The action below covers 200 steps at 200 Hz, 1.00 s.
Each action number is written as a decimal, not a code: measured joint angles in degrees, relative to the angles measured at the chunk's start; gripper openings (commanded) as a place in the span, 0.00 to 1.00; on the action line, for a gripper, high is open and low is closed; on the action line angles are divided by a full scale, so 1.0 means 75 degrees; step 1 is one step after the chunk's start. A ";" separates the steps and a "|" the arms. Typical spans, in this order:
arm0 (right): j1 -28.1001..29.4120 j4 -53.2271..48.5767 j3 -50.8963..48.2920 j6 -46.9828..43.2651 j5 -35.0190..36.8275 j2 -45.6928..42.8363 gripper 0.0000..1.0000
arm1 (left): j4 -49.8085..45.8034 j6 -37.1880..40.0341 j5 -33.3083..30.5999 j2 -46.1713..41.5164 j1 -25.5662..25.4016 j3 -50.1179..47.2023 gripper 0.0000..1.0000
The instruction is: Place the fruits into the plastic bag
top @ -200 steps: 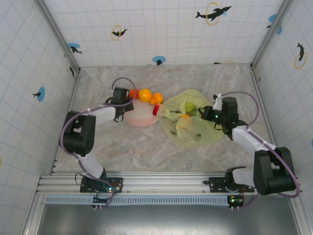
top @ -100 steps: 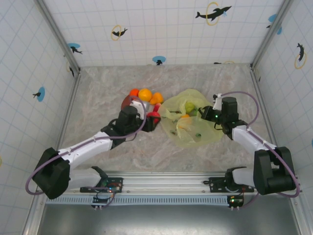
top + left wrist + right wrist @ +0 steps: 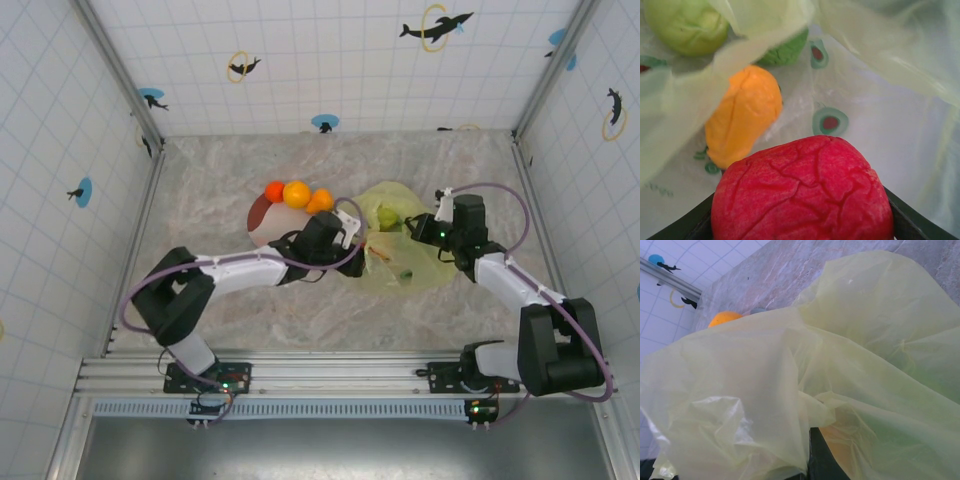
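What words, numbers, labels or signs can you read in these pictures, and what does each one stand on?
No words or numbers can be read in any view.
On the plastic bag: faint green marks near its printed round spots, too blurred to read.
On the tiled wall: dolphin-and-ring stickers, pictures only, no lettering.
On the red fruit: no label.

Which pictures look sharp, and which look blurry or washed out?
Top view: sharp, evenly lit, faint shadows on the table. Left wrist view: the red fruit looms close, slightly soft; the pale green fruit behind is blurrier. Right wrist view: the bag looks pale and hazy.
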 measured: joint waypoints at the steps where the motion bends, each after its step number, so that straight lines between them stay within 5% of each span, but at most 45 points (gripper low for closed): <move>1: 0.0000 0.0000 0.0000 -0.0003 -0.0006 0.0000 0.00 | -0.0003 0.0000 -0.0015 0.0038 0.0000 0.0038 0.60; 122: 0.0020 -0.0396 0.0015 -0.0289 -0.0137 -0.0055 0.00 | 0.0312 -0.0699 -0.1900 0.1221 0.0679 0.1105 0.64; 200: 0.0067 -0.0393 0.0015 -0.0289 -0.0140 -0.0055 0.00 | 0.0219 -0.0667 -0.2398 0.2687 0.0644 0.2352 0.69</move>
